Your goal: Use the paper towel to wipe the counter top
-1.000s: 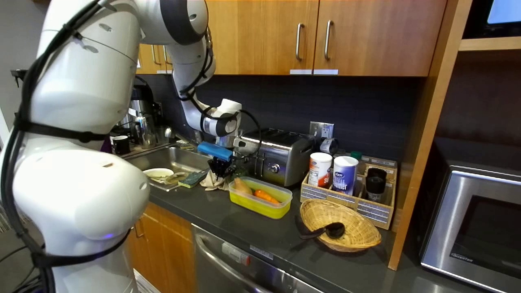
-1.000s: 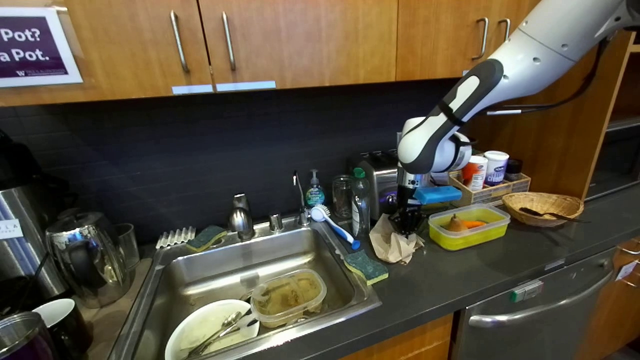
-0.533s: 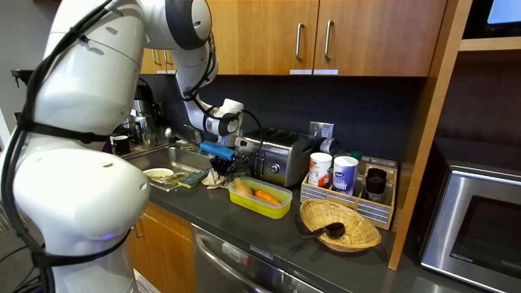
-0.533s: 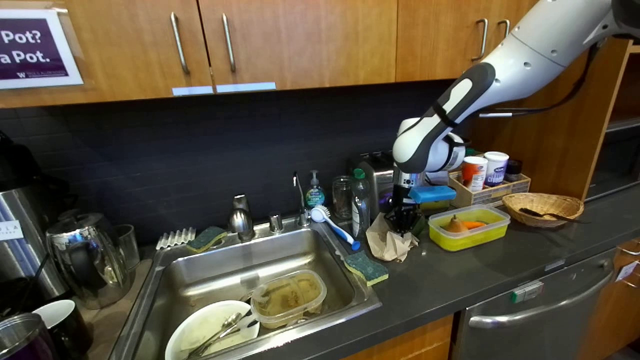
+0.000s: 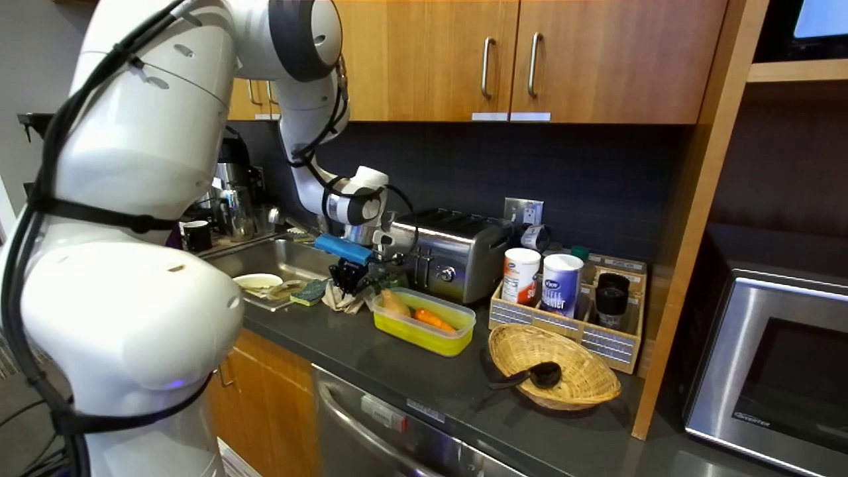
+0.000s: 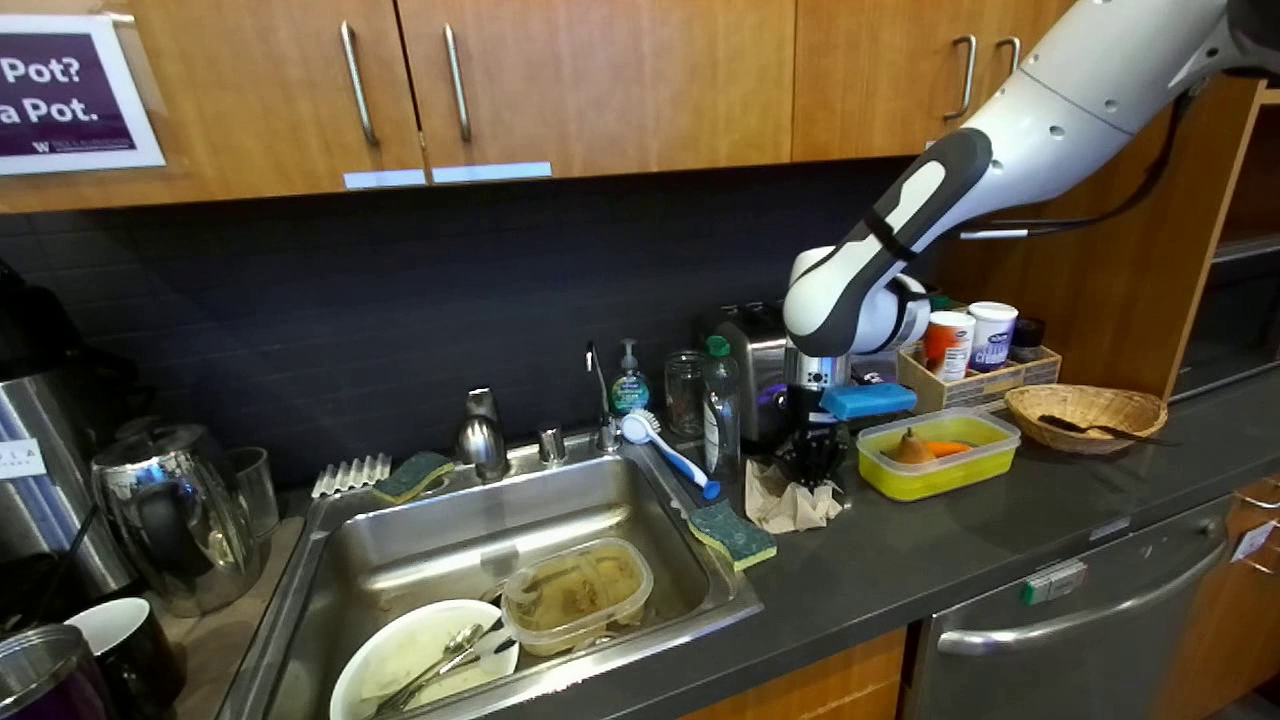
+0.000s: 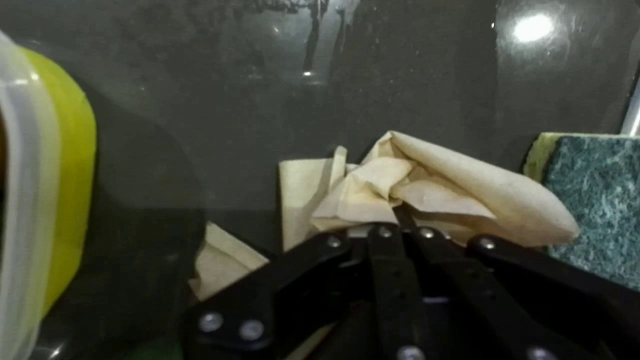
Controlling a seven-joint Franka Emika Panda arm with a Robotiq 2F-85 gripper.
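Jaws: Drawn together, clamped on a crumpled tan paper towel point(image 7: 445, 180) that bunches at the tips of the downturned black gripper point(image 7: 402, 225).
Paper towel: Lies on the dark counter top point(image 7: 225, 100), its folds fanning out between a green-and-yellow sponge point(image 7: 595, 200) and a yellow container point(image 7: 75, 165). In the wrist view one fold overlaps the sponge's edge; whether they touch cannot be told.
Counter top: Streaks point(image 7: 314, 42) and specks glint on the surface beyond the towel, seen from the wrist.
Yellow container: Stands near the gripper, a pear point(image 6: 911, 449) and a carrot point(image 6: 946, 448) inside.
Toaster point(image 5: 450, 248): Behind the gripper, near the dark wall, in both exterior views.
Sink point(image 6: 560, 500): On the sponge's side of the towel, holding a white bowl point(image 6: 385, 640) with cutlery point(image 6: 440, 668) beside a clear tub point(image 6: 575, 635).
Basket point(image 5: 583, 371): Woven, past the container, a black utensil point(image 5: 545, 375) reaching over its rim, just beside a box point(image 5: 570, 331) of canisters point(image 5: 562, 291).
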